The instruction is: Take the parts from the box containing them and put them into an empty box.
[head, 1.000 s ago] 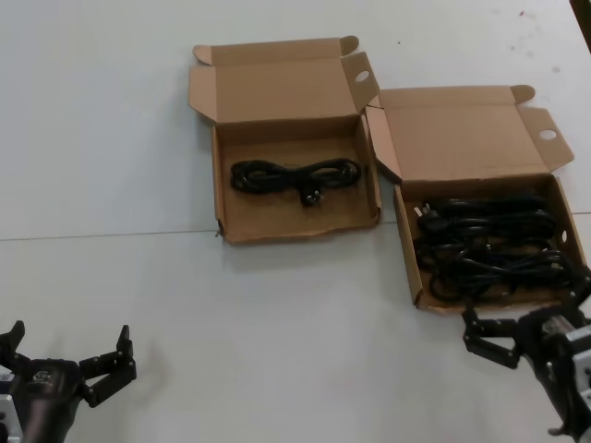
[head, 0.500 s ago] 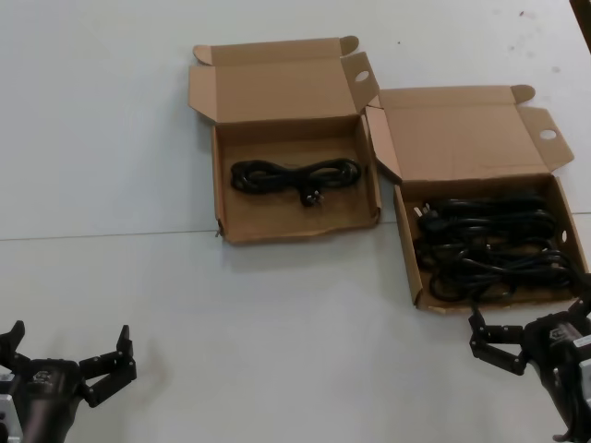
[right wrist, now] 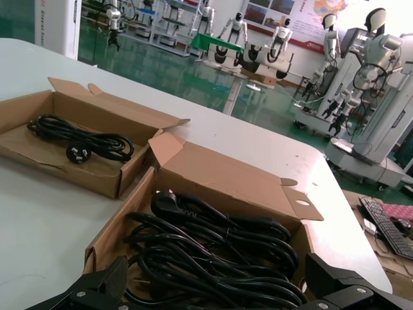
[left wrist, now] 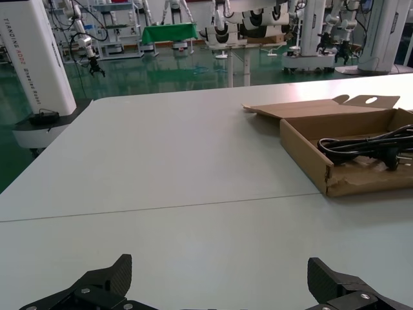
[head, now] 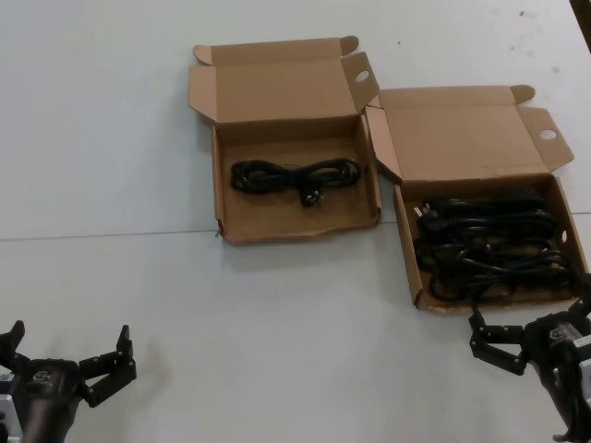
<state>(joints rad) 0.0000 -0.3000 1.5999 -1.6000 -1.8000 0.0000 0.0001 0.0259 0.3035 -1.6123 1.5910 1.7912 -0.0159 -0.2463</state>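
Parts point(head: 489, 251) tangled in the source box point(head: 411, 249), count unclear; right tool point(head: 536, 323) spread, partly cut off at frame edge.

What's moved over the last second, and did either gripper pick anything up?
Only the right gripper moved: it pulled back from the front wall of the full box toward the robot, open and empty, then stopped. Nothing was picked up or let go. The left gripper, both boxes, the pile of cords and the single cord in the other box stayed put.
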